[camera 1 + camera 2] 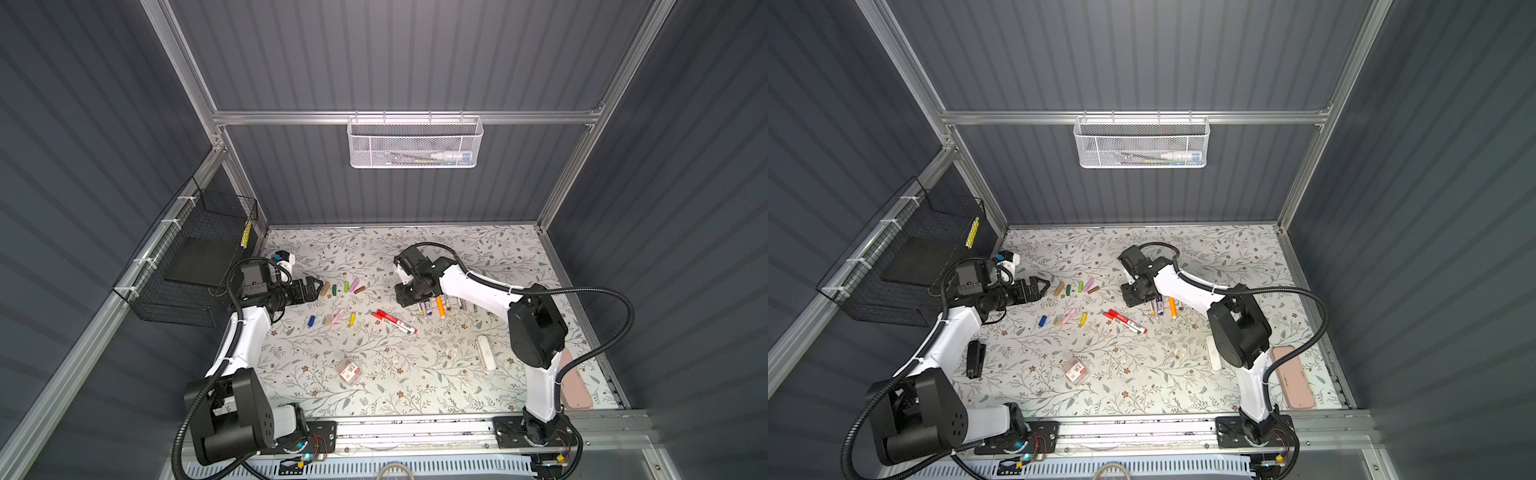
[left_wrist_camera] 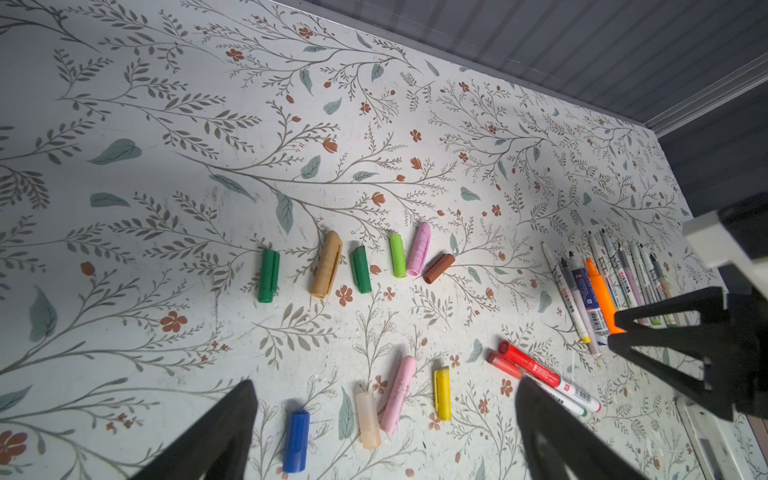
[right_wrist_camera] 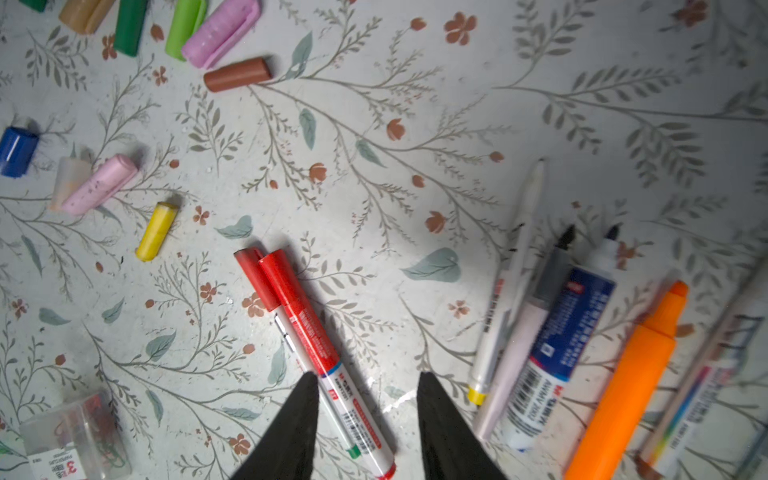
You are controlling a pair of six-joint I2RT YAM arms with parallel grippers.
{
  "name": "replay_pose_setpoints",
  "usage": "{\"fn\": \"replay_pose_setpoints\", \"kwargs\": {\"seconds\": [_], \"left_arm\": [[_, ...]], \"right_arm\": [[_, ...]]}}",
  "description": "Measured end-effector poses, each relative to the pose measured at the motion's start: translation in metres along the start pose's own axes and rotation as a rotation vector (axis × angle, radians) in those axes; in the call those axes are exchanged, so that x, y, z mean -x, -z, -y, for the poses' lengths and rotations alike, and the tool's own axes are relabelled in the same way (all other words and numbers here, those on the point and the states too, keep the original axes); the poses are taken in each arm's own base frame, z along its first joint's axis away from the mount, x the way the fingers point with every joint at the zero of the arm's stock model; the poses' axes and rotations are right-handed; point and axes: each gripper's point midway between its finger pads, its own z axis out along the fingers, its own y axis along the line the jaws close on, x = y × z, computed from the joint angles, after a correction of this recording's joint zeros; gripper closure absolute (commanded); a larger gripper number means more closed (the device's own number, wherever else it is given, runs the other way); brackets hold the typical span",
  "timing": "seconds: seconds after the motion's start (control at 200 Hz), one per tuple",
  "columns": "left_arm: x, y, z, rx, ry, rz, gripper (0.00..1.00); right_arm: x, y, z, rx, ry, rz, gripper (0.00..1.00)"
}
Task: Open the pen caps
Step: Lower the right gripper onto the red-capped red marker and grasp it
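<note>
Loose pen caps lie in two rows on the floral table: green (image 2: pixel 268 275), tan (image 2: pixel 327 264), pink (image 2: pixel 419 248) and brown (image 2: pixel 439 268) behind, blue (image 2: pixel 296 440), pale pink (image 2: pixel 399 395) and yellow (image 2: pixel 442 392) in front. In both top views they sit left of mid-table (image 1: pixel 347 286) (image 1: pixel 1079 286). My left gripper (image 2: pixel 386 386) (image 1: pixel 320 286) hovers wide open by the caps, holding nothing. My right gripper (image 3: pixel 366 376) (image 1: pixel 415 305) stands open and empty above the tail of two red-capped markers (image 3: pixel 291 291). Beside them lies a row of uncapped pens (image 3: pixel 557 332), among them an orange highlighter (image 3: pixel 636 374).
A clear box of paper clips (image 1: pixel 349 371) sits near the front. At the right are a white oblong case (image 1: pixel 485 354) and a pink case (image 1: pixel 575 386). A black wire basket (image 1: pixel 187 266) hangs on the left wall, a white mesh basket (image 1: pixel 415 143) on the back rail.
</note>
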Motion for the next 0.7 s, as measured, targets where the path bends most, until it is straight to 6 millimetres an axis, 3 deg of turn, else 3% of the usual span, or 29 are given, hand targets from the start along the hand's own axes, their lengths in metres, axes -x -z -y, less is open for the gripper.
{"fn": "replay_pose_setpoints", "kwargs": {"seconds": [0.165,0.345,0.7], "left_arm": [[0.0,0.001,-0.004,0.002,0.007,0.007,0.0],[0.001,0.002,-0.005,0.004,0.017,0.012,0.0],[0.003,0.003,-0.006,0.0,0.03,0.018,0.0]], "right_arm": [[-0.022,-0.024,-0.014,-0.001,0.064,-0.073,0.59],[-0.035,-0.039,-0.013,-0.011,0.083,-0.126,0.6],[-0.039,-0.041,-0.01,-0.021,0.1,-0.142,0.65]]}}
